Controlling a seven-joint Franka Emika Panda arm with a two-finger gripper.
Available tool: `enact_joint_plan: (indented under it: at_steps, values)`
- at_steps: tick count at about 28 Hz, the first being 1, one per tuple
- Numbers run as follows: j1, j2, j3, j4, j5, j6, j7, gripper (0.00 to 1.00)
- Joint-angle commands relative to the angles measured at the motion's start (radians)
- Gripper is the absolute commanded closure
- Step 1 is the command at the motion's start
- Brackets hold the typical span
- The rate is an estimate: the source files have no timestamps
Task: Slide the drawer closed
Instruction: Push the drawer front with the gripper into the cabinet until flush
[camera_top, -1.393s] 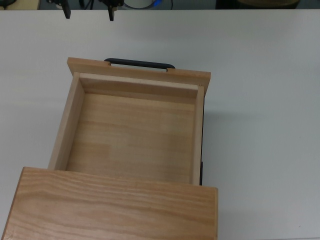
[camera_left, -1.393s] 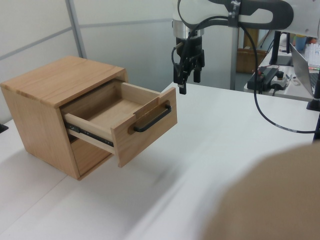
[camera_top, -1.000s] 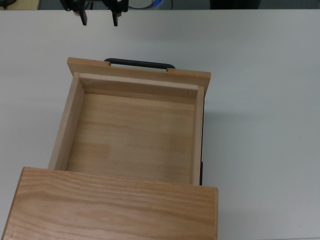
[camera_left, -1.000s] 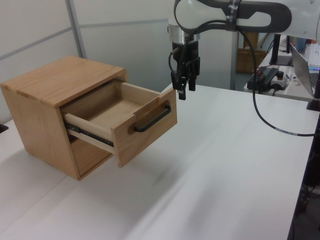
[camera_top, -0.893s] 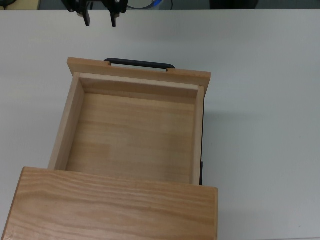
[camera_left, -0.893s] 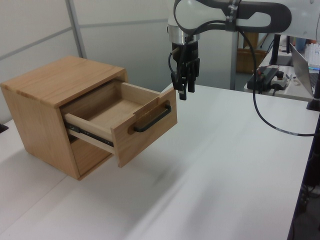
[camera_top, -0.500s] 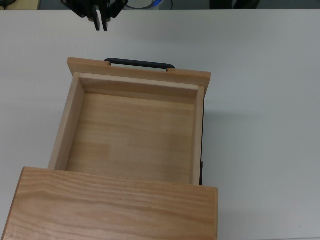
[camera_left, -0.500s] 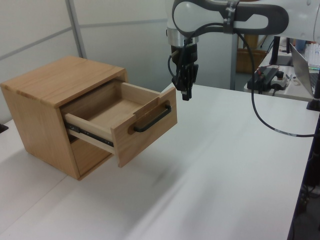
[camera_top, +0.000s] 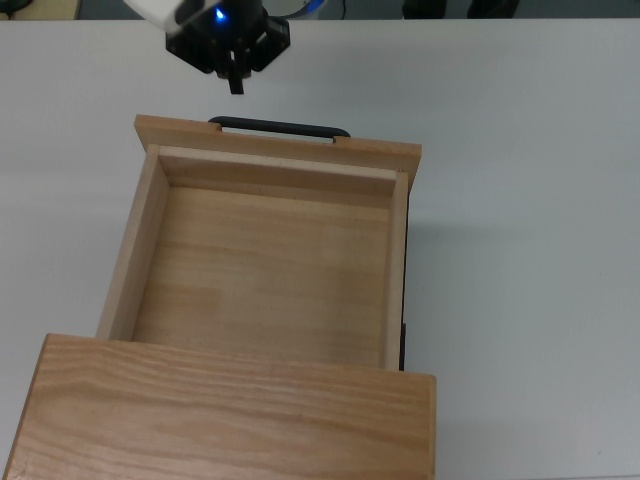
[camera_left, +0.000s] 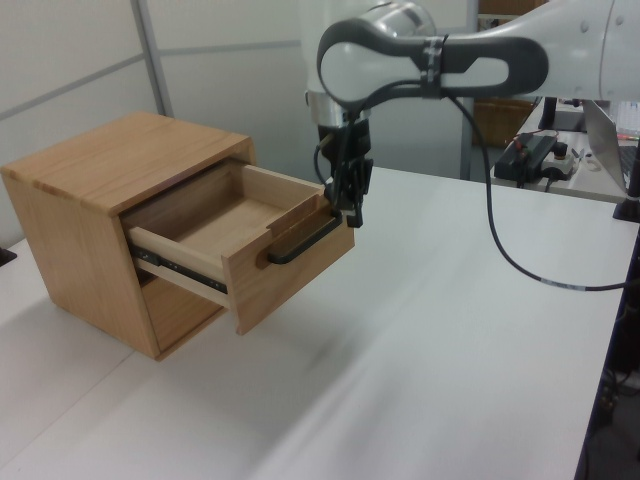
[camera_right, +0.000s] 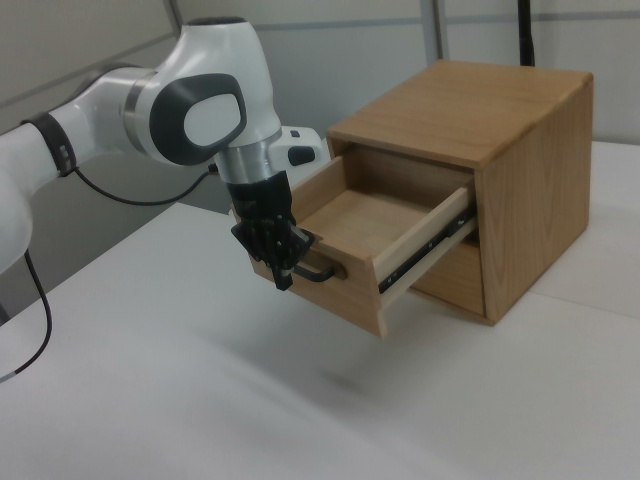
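Sticking far out of the light wooden cabinet box (camera_left: 90, 220), the light wooden drawer tray (camera_top: 262, 260) with thin walls is open, and its inside is bare. Its thin black bar handle (camera_top: 279, 127) sits on the wide flat front panel, on the side away from the cabinet. Just in front of that handle hangs the black two-finger gripper (camera_top: 236, 84) of the white robot arm (camera_left: 440, 60). Its fingers are pressed together and hold nothing. Under the cabinet is a plain white table (camera_top: 530, 200).
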Motion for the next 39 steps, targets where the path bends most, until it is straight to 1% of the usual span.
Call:
enact_joint_plan:
  at_steps: [1, 2, 5, 6, 7, 13, 16, 20, 23, 26, 31, 39]
  values:
    - [0.023, 0.031, -0.008, 0.0, -0.03, 0.046, 0.047, 1.0]
    - [0.025, 0.049, -0.008, 0.001, -0.039, 0.06, 0.06, 1.0]
    - [0.037, 0.068, -0.007, 0.001, -0.061, 0.094, 0.092, 1.0]
    - [0.043, 0.08, -0.007, 0.001, -0.076, 0.123, 0.12, 1.0]
    - [0.043, 0.084, -0.007, 0.003, -0.079, 0.14, 0.132, 1.0]
    - [0.043, 0.109, -0.007, 0.004, -0.085, 0.256, 0.206, 1.0]
    - [0.043, 0.127, -0.007, 0.018, -0.085, 0.301, 0.229, 1.0]
    - [0.043, 0.144, -0.007, 0.026, -0.102, 0.351, 0.244, 1.0]
    - [0.042, 0.161, -0.007, 0.029, -0.11, 0.422, 0.267, 1.0]
    - [0.039, 0.177, -0.007, 0.039, -0.122, 0.463, 0.275, 1.0]
    - [0.034, 0.198, -0.007, 0.067, -0.125, 0.534, 0.269, 1.0]
    - [0.017, 0.229, -0.008, 0.07, -0.128, 0.706, 0.263, 1.0]
